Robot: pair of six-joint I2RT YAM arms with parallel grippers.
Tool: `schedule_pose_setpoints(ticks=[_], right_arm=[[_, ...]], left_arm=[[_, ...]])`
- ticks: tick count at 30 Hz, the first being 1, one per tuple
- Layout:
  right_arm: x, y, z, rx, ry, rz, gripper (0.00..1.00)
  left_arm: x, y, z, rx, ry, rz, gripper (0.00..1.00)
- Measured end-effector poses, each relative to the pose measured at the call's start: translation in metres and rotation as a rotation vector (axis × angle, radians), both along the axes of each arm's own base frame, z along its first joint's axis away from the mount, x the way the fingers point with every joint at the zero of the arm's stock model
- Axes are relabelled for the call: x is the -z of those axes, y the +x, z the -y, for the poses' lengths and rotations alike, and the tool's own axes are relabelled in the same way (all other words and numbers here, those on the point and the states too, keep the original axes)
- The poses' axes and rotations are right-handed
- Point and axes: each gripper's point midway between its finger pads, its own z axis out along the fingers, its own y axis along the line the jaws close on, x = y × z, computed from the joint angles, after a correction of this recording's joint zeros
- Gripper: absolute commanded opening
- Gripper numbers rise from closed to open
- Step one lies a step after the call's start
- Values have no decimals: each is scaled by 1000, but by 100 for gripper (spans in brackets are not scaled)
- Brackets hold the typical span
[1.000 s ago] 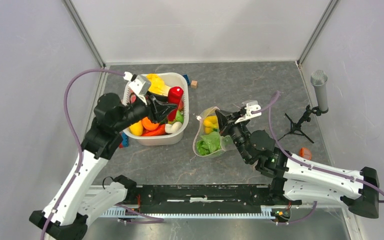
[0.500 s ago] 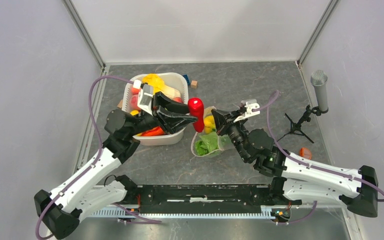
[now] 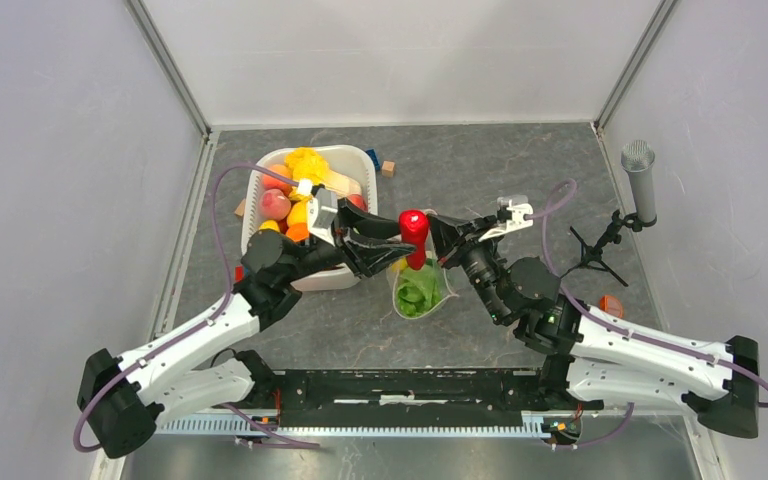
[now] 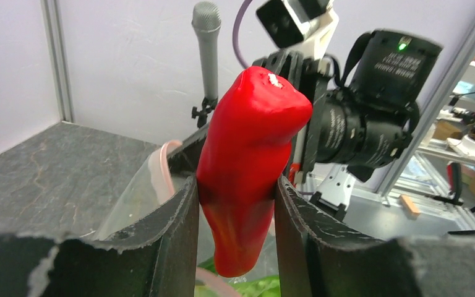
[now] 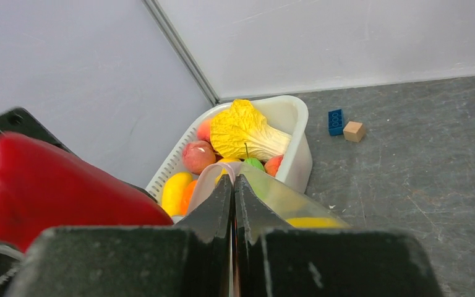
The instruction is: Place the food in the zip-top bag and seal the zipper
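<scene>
My left gripper is shut on a red pepper, held upright over the open mouth of the zip-top bag. In the left wrist view the pepper sits between both fingers, its tip just above green food in the bag. My right gripper is shut on the bag's pink zipper edge and holds the mouth up. The bag holds a green leafy piece and a yellow piece. The white tub holds a yellow-leaved cabbage, a peach and several other fruits.
A blue block and a wooden block lie just right of the tub. A microphone on a small tripod stands at the right. An orange piece lies by the right arm.
My left gripper has lifted the red pepper out of the tub and carried it right, to above the bag's mouth. The right gripper has kept its grip on the bag edge.
</scene>
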Motion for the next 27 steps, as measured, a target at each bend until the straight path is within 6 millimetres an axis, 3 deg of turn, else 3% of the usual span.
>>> schedule_pose_setpoints(ticks=[8,16,21,27], right_arm=[[-10,-2,0,-13,51,-14,4],[-5,0,2,-1,34,-42,3],[-1,3,6,26,26,-55,4],[1,4,9,42,27,-66,5]], left_arm=[[18,8,9,-104,50,79,36],[30,29,7,-286,132,171,42],[36,45,11,-346,147,201,54],[42,53,11,-379,168,192,81]])
